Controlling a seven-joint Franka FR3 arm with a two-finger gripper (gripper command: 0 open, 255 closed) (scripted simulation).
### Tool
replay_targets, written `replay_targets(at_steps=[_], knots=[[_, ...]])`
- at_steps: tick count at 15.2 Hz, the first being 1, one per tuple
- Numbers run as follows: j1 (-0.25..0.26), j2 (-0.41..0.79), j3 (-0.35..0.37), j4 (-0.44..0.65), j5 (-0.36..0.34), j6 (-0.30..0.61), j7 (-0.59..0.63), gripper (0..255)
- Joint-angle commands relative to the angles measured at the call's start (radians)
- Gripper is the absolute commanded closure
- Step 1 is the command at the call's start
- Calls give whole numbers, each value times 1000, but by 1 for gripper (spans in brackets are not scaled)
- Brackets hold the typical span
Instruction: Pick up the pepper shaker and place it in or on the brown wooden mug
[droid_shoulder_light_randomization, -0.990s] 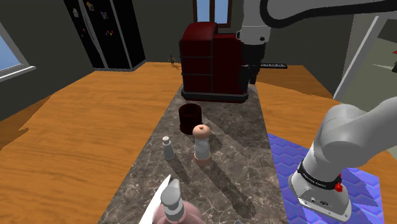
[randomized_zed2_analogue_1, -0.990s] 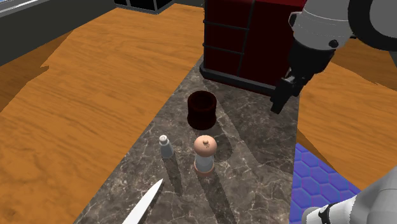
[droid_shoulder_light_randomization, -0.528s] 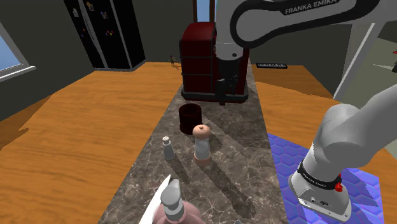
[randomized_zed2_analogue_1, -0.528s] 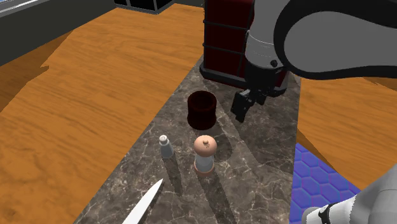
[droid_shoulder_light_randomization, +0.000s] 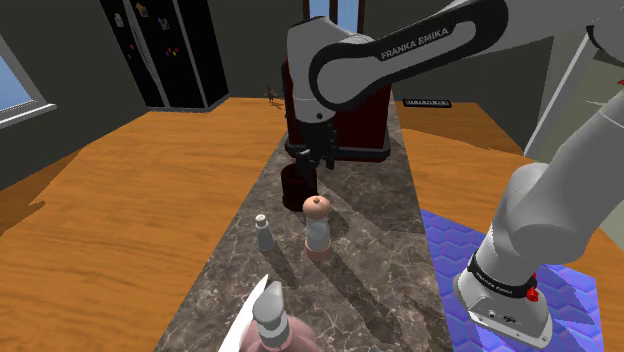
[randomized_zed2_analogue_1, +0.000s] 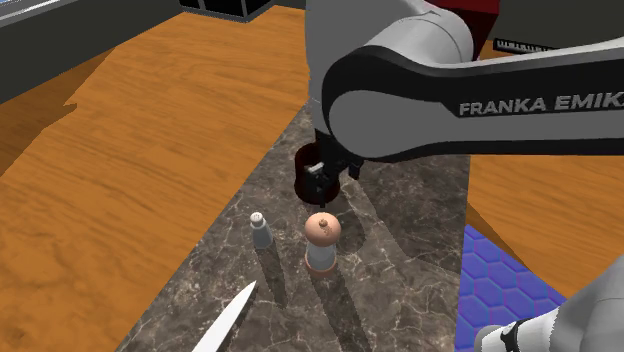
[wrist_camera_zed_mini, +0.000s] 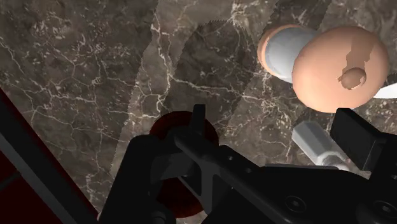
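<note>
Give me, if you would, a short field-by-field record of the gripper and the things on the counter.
gripper: open, holding nothing, above the counter close to the mug
mug: dark reddish brown, upright on the counter
peach-topped shaker: upright, untouched, next to the mug, apart from it
small grey shaker: upright, beside the peach-topped shaker, not touching it
stage: nothing picked up yet

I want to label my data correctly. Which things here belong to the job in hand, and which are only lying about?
For the job: gripper, open; dark red-brown mug; peach-topped shaker, probably the pepper shaker meant.

Lying about: small grey shaker; white knife; dark red box; pinkish bottle with a grey cap.
</note>
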Motion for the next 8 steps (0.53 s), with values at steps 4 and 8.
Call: replay_targets(at_steps=[4,8], knots=[[22,188,56,125,-45,51,93,0],[49,345,84,246,-99,70,167,0]])
